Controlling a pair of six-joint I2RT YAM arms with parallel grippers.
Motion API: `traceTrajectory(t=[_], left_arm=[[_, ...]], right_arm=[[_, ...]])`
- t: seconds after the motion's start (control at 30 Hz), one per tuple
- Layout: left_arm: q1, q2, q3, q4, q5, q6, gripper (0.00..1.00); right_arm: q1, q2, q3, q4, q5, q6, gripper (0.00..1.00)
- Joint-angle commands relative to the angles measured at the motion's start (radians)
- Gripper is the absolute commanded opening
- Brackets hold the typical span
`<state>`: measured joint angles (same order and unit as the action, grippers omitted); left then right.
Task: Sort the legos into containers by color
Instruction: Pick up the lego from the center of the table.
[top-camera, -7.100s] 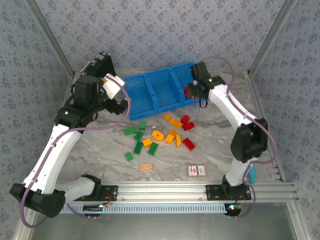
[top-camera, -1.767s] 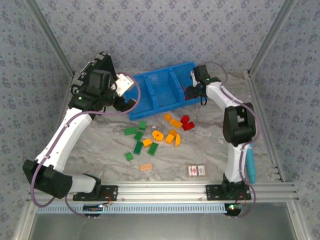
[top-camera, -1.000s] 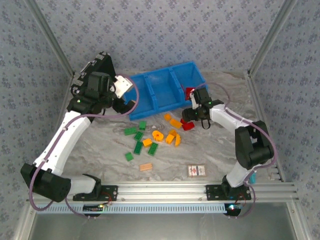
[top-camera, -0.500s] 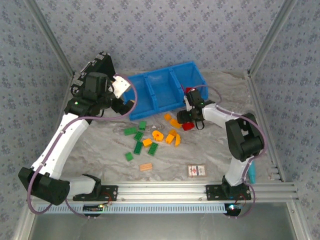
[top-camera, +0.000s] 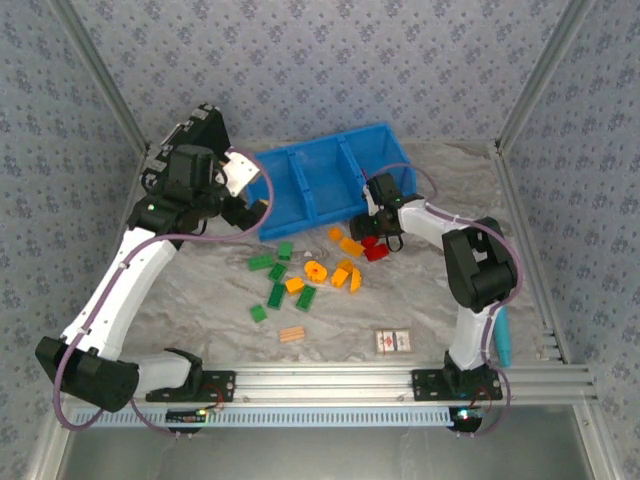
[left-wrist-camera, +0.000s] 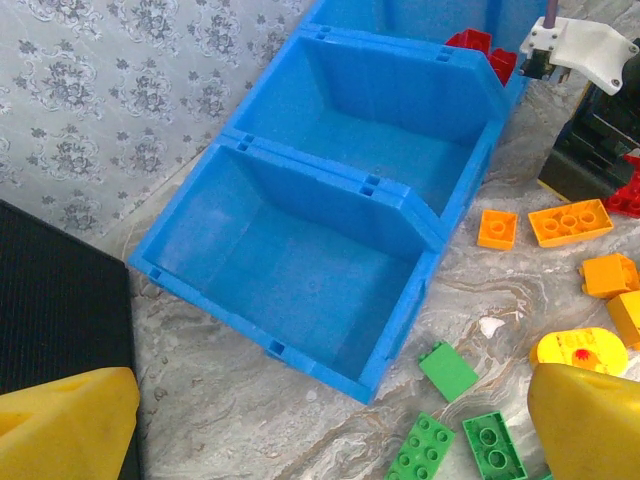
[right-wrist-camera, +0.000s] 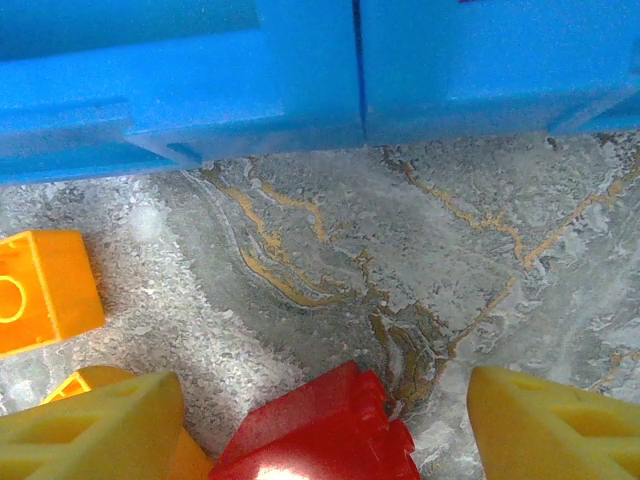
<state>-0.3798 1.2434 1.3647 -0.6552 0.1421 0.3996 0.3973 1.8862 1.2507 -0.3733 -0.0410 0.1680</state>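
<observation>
The blue containers (top-camera: 300, 190) stand at the back centre as three joined bins; the near two (left-wrist-camera: 330, 250) are empty and red legos (left-wrist-camera: 478, 44) lie in the far one. Green legos (top-camera: 277, 272), orange legos (top-camera: 348, 244) and red legos (top-camera: 377, 252) are scattered on the table in front. My right gripper (right-wrist-camera: 325, 388) is low over the table just before the tray, open, its yellow fingers (right-wrist-camera: 545, 420) on either side of a red lego (right-wrist-camera: 320, 435) without touching it. My left gripper (left-wrist-camera: 325, 425) hovers open near the left bin's front corner, holding nothing.
A tan ridged piece (top-camera: 291, 334) and a white red-printed card (top-camera: 393, 341) lie near the front rail. A black case (top-camera: 200, 130) stands at the back left behind the left arm. Metal frame posts and patterned walls enclose the table.
My right gripper left the right bin, swung down and leftward to the table, and now straddles a red lego. My left arm has barely moved.
</observation>
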Motion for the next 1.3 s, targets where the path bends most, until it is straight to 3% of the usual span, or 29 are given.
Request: traceTrajectory(t=[0.0, 0.4, 0.8, 1.27], left_arm=[[0.001, -0.006, 0.0, -0.009, 0.008, 0.002, 1.0], [0.001, 0.011, 0.01, -0.012, 0.004, 0.004, 1.0], [0.001, 0.029, 0.014, -0.012, 0.002, 0.005, 1.0], [0.0, 0.056, 0.036, -0.01, -0.004, 0.02, 1.0]], right_arm=[[-0.006, 0.019, -0.012, -0.017, 0.013, -0.004, 0.75], [-0.014, 0.017, -0.048, -0.017, 0.016, -0.01, 0.64], [-0.018, 0.015, -0.05, -0.031, 0.016, -0.016, 0.42], [-0.048, -0.114, 0.031, -0.153, 0.024, -0.034, 0.38]])
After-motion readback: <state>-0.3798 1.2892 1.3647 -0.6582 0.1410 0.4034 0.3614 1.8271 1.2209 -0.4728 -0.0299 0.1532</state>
